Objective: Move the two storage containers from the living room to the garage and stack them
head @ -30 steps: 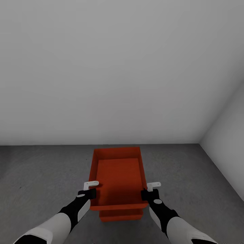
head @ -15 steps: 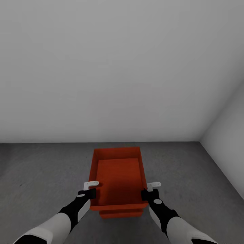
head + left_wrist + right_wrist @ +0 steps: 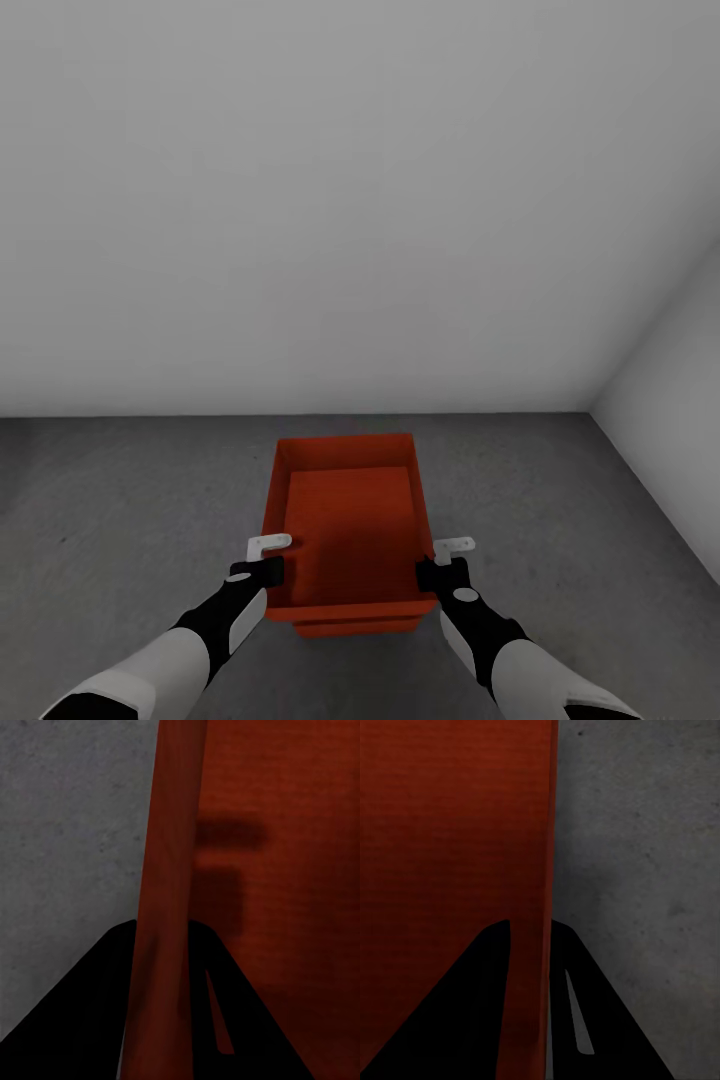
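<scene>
Upper storage container [image 3: 350,520] sits between both grippers over the lower container [image 3: 355,627] on concrete floor [image 3: 120,500]. Left gripper [image 3: 262,570] clamps its left wall, right gripper [image 3: 436,572] its right wall. No markings.

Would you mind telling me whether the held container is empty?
Empty: the head view shows the held container's bare orange floor, nothing inside.

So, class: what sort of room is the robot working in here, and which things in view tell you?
Probably a garage or bare utility room: a rough grey concrete floor, plain white walls meeting at a corner, and no furniture in view, just the orange-red container held over another.
</scene>
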### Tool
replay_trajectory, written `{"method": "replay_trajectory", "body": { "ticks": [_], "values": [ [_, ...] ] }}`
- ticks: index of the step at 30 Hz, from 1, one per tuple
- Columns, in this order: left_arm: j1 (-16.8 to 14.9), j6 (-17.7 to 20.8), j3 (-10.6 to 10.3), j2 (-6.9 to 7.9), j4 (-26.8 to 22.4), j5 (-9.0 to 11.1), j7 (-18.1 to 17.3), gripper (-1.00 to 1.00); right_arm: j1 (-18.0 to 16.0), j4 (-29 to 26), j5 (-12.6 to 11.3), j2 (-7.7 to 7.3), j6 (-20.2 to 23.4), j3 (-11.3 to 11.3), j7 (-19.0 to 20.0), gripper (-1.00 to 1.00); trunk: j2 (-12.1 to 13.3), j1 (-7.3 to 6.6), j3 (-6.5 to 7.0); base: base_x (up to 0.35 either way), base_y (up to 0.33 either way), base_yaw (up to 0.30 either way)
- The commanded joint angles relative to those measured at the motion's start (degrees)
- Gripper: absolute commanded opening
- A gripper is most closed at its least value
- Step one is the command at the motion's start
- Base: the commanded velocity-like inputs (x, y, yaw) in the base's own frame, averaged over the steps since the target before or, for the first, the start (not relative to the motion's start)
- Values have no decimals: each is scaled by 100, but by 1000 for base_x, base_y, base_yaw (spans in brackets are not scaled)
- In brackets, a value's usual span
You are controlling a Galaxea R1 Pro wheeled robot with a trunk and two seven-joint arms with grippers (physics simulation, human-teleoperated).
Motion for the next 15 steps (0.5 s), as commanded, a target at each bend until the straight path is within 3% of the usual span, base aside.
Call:
{"method": "replay_trajectory", "body": {
  "ticks": [1, 9, 15],
  "values": [
    [-4, -229, 162, -1, -119, 58, 78, -100, 1, 19, 36, 82, -21, -185, 0, -100, -4, 0, -7, 0, 0, 0],
    [-4, -229, 162, -1, -119, 58, 78, -100, 1, 20, 38, 82, -21, -184, 0, -100, -4, 0, -9, 8, 0, 0],
    [-4, -229, 162, -1, -119, 58, 78, -100, 1, 21, 42, 87, -21, -184, 0, -100, -4, 0, -9, 111, 0, 0]
  ]
}}
